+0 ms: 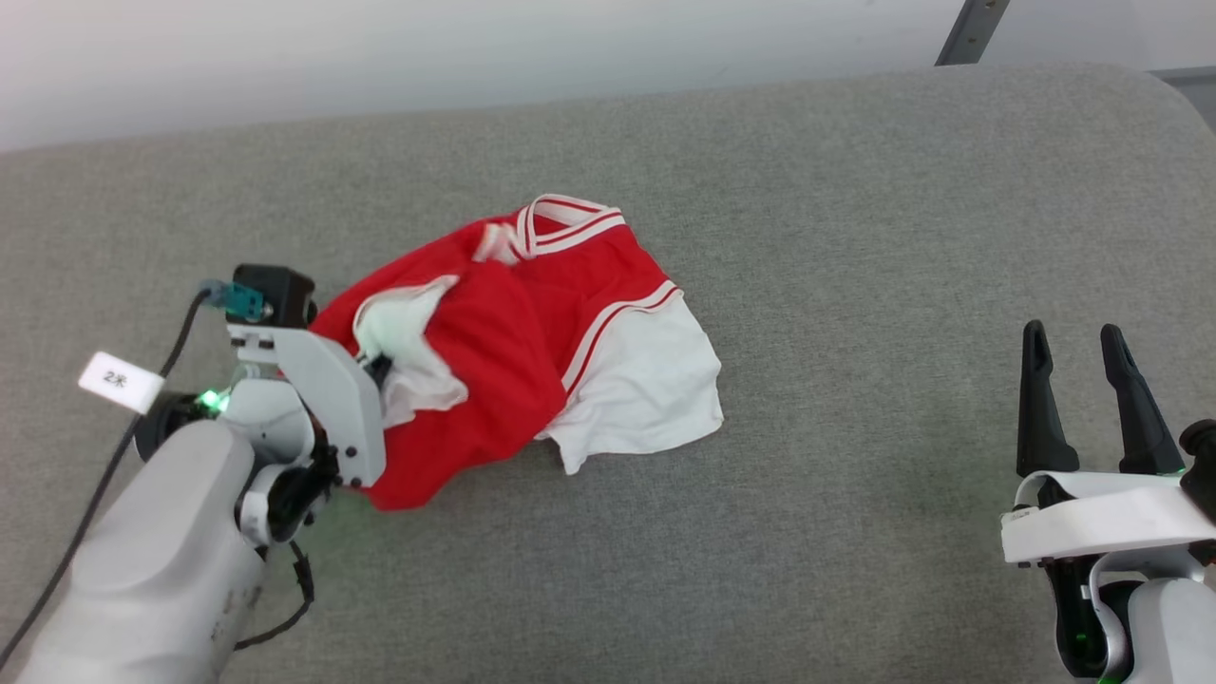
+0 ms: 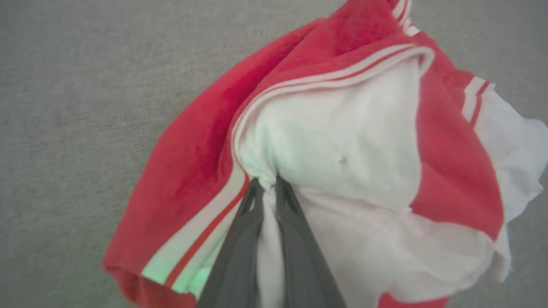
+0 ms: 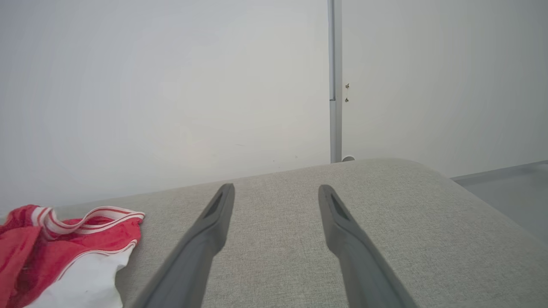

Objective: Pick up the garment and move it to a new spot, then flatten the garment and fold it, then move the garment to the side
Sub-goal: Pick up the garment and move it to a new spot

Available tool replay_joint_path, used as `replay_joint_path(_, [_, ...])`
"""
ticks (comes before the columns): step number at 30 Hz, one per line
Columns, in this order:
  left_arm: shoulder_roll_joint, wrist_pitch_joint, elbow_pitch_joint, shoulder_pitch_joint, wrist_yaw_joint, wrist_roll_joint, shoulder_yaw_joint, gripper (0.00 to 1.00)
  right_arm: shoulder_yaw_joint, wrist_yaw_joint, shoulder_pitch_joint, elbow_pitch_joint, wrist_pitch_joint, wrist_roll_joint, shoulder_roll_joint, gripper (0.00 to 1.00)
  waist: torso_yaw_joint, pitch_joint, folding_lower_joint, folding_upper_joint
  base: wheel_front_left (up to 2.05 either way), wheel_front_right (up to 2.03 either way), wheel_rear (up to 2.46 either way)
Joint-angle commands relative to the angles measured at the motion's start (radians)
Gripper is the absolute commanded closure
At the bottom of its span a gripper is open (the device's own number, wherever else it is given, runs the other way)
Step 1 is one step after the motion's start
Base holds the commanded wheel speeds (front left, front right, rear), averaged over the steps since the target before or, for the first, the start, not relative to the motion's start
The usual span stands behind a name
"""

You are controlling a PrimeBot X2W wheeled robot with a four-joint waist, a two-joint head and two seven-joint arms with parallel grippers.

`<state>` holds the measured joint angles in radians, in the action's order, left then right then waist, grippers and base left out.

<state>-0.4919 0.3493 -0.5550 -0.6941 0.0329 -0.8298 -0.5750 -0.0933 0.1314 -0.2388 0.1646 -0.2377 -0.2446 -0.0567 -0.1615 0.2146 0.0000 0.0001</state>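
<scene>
On the head view I see the garment (image 1: 532,342) crumpled left of centre on the grey cushion (image 1: 855,237). My left gripper (image 1: 378,366) is at its left end and my right gripper (image 1: 1078,347) is well apart. On the left wrist view, the fingers are clamped on a white fold. On the right wrist view, the fingers are spread wide, holding nothing.

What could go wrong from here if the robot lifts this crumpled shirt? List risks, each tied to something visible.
1. The left gripper pinches only a small bunch of white sleeve cloth, which might slip free.
2. The garment lies crumpled, so lifting by one sleeve could leave it twisted.
3. The right gripper stands open, well apart, offering no second hold.
</scene>
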Motion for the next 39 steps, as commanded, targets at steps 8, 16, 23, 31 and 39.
replay_joint_path(8, [0.027,0.012,-0.182,-0.02,-0.046,-0.034,-0.002,1.0,0.01,-0.001,-0.008,0.009,-0.003,0.006,-0.006,0.0,0.004,-0.011,0.0,-0.0001,0.0,0.0,0.0])
replay_joint_path(16, [0.069,0.037,-0.344,-0.039,-0.085,-0.051,-0.019,1.0,0.021,-0.001,0.005,0.009,0.008,0.001,-0.018,0.0,0.01,-0.037,0.0,-0.0001,0.0,0.0,0.0])
replay_joint_path(23, [0.084,0.02,-0.4,-0.064,-0.122,-0.045,-0.035,0.0,0.024,-0.001,0.025,0.007,0.024,-0.002,-0.037,0.0,0.033,-0.086,0.0,-0.0001,0.0,0.0,0.0])
replay_joint_path(31, [0.065,-0.042,-0.387,-0.055,-0.148,-0.042,-0.046,0.0,0.025,-0.001,0.053,-0.005,0.046,-0.008,-0.055,0.0,0.076,-0.152,0.0,-0.0001,0.0,0.0,0.0])
replay_joint_path(39, [0.012,-0.238,-0.282,0.007,-0.155,-0.036,-0.02,0.0,0.039,-0.001,0.089,-0.016,0.056,-0.019,-0.073,0.0,0.118,-0.209,0.0,-0.0001,0.0,0.0,0.0])
